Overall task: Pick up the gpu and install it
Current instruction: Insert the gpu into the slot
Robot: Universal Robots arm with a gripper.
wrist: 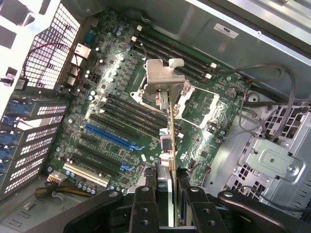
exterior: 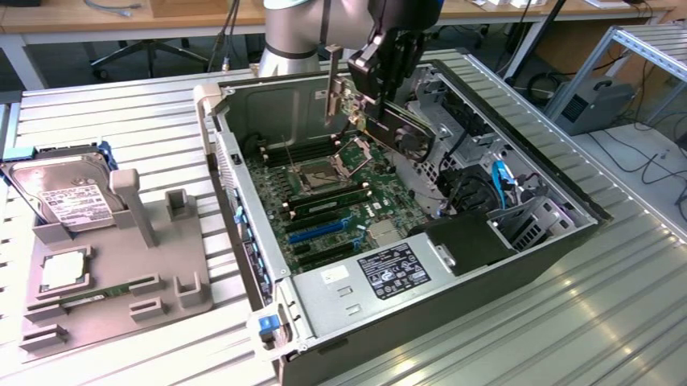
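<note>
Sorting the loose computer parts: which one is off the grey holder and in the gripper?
The gpu, clamped edge-on in the gripper above the open case; the hard drive and memory stick sit on the holder.

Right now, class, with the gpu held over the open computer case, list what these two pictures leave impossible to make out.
- Gpu face opposite the fan: exterior view, turned away; wrist view shows the card edge-on.
- Hard drive label text: exterior view, too small to read.
- Arm upper part: cut off by the exterior view's top edge.
- Blue slot contacts: wrist view, too small.
</note>
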